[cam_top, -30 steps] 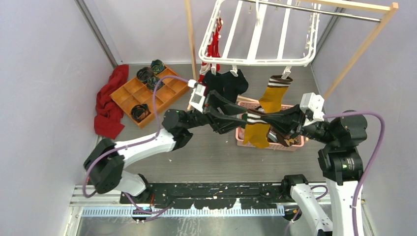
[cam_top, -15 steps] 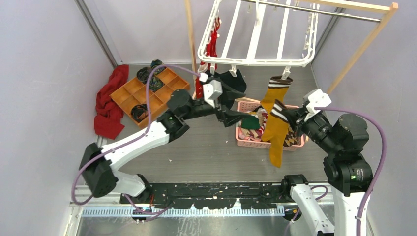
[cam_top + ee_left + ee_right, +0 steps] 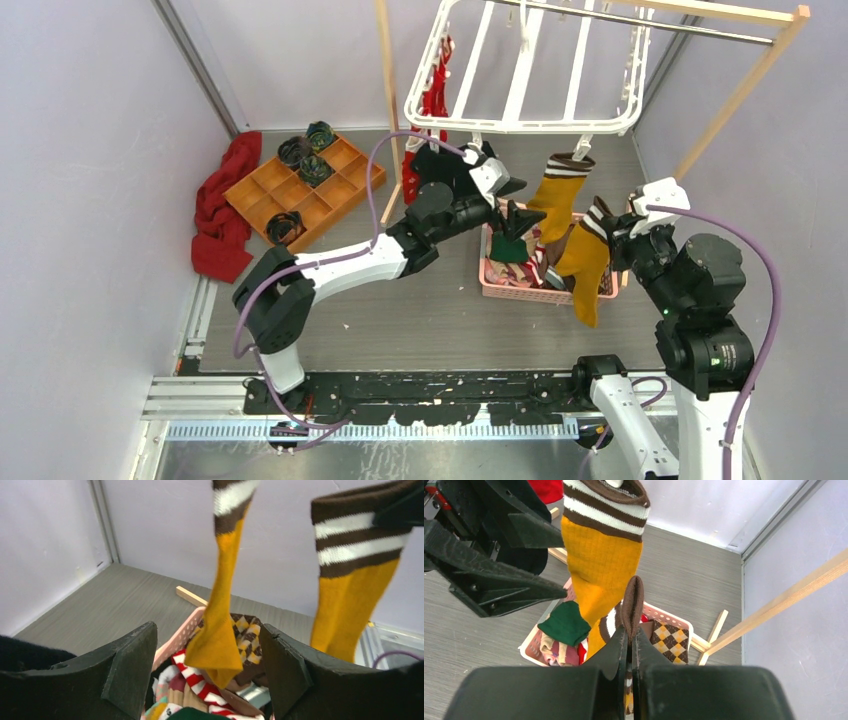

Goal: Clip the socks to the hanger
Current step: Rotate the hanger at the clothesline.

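The white hanger (image 3: pixel 520 70) hangs at the top with a black sock (image 3: pixel 445 165), a red sock (image 3: pixel 432 95) and a mustard sock with a striped brown cuff (image 3: pixel 555 195) clipped to it. My right gripper (image 3: pixel 603 222) is shut on the brown cuff (image 3: pixel 632 600) of a second mustard sock (image 3: pixel 585 265), which dangles over the basket. My left gripper (image 3: pixel 515 205) is open and empty, just left of the clipped mustard sock (image 3: pixel 220 605), above the basket. The held sock (image 3: pixel 350 595) hangs to its right.
A pink basket (image 3: pixel 500 290) below holds more socks, among them a brown argyle one (image 3: pixel 669 640) and a green one (image 3: pixel 565 623). An orange tray (image 3: pixel 300 190) with dark rolled bundles and a red cloth (image 3: pixel 225 205) lie at the left. The wooden rack (image 3: pixel 740 90) stands at the right.
My left gripper has left the mustard sock and swung right toward the hanger. My right gripper has pulled back to the right with the sock, which now hangs straight down.
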You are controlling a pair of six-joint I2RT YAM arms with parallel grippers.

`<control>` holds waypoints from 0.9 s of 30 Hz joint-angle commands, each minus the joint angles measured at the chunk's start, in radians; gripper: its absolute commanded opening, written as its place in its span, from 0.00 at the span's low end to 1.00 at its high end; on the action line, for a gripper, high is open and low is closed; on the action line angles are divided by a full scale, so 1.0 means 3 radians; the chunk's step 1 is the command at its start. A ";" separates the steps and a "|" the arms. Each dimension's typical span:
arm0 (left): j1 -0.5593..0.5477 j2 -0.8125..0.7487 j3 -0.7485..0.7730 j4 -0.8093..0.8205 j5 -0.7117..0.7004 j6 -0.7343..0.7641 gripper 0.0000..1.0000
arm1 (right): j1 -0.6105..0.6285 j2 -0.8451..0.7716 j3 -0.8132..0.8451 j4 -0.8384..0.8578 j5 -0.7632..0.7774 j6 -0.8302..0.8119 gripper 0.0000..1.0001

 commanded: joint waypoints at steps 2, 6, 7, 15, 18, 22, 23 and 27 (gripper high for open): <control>-0.0004 0.0171 0.0367 0.0446 -0.0257 -0.0059 0.72 | -0.0014 -0.0023 -0.0039 0.0193 0.0140 0.0078 0.01; -0.0004 0.0292 0.0522 0.0436 -0.0217 -0.0139 0.60 | -0.0012 -0.0028 -0.0063 0.0219 0.0123 0.0092 0.01; -0.0004 0.0320 0.0547 0.0450 -0.0181 -0.0162 0.53 | -0.0016 -0.0032 -0.0068 0.0226 0.0119 0.0098 0.01; 0.0059 0.0027 0.0319 0.0522 0.0227 -0.0376 0.00 | -0.0029 -0.0067 -0.0066 0.0217 0.0153 0.0063 0.01; 0.0139 -0.0263 0.0049 0.0507 0.0250 -0.0434 0.00 | -0.0049 -0.0081 -0.0081 0.0224 0.0164 0.0070 0.01; 0.0262 -0.0634 -0.0159 0.0263 0.0299 -0.0442 0.00 | -0.0065 -0.0085 -0.0108 0.0256 0.0126 0.0120 0.01; 0.0307 -0.0709 -0.0180 0.0175 0.0310 -0.0439 0.00 | -0.0070 -0.0085 -0.0110 0.0266 0.0093 0.0131 0.01; 0.0472 -0.0962 -0.0191 -0.0177 0.0319 -0.0402 0.00 | -0.0070 -0.0094 -0.0115 0.0300 -0.0133 0.0152 0.01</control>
